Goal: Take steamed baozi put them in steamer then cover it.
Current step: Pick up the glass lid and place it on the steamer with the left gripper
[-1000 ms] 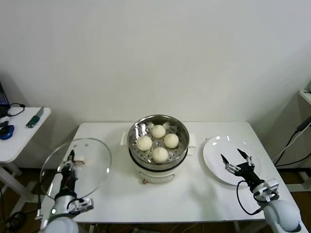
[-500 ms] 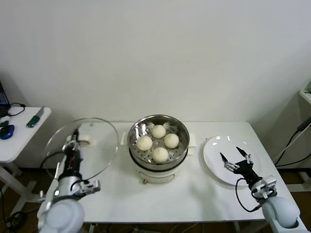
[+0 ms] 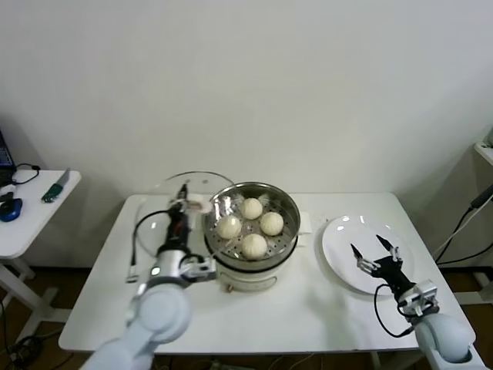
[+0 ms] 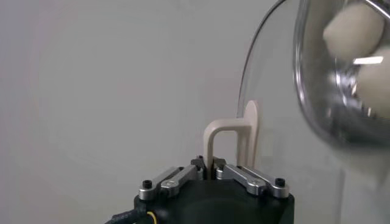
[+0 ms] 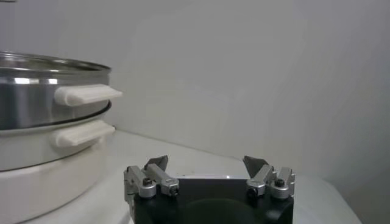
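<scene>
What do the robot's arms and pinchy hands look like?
Each arm is rounded, smooth and pale grey-white, ending in a black wrist block. The left gripper and right gripper have slim black fingers on silver metal links with small black screws. A black cable loops beside each wrist.

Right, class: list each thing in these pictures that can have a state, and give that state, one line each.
steamer: uncovered, four baozi inside
baozi: resting on the perforated floor
cover: held tilted beside the steamer
left gripper: shut on the cover's handle
right gripper: open, holding nothing, over the plate
plate: bare
</scene>
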